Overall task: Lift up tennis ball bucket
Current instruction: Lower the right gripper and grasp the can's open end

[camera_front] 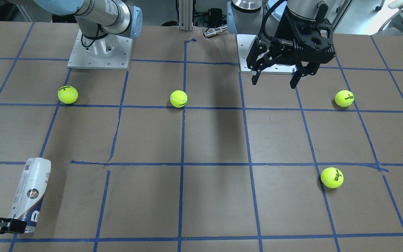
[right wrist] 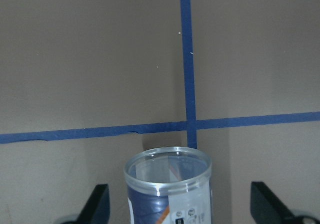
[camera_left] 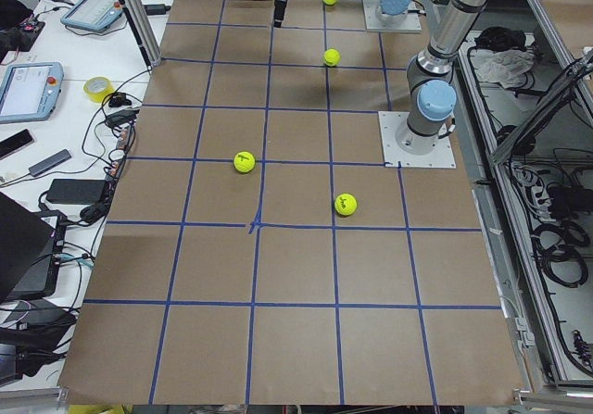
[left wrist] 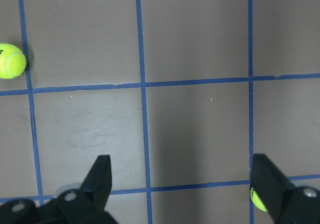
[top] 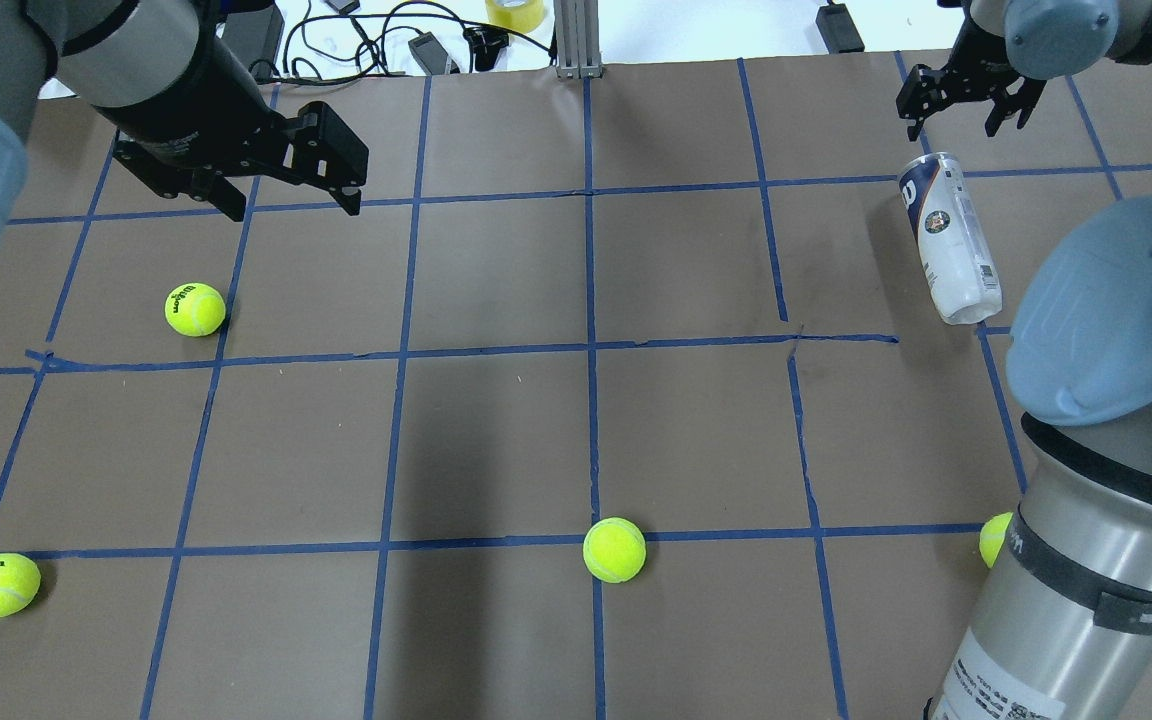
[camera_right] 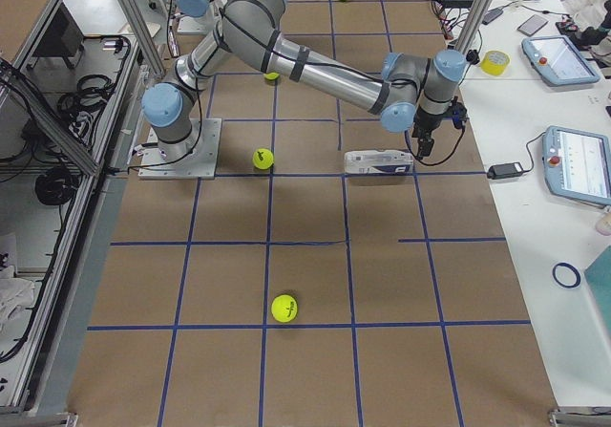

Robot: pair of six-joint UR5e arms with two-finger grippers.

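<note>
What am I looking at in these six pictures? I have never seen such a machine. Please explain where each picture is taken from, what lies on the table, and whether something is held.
It is a robot with two metal arms fixed to a brown table. Each arm ends in a two-finger claw. One picture faces the robot, one looks over its shoulders, two look along the table from its ends, and two come from small cameras on the wrists. Five tennis balls lie on the table, and a clear plastic tube lies on its side. The left claw hangs open and empty. The right claw is open at one end of the tube. Nothing is held.
</note>
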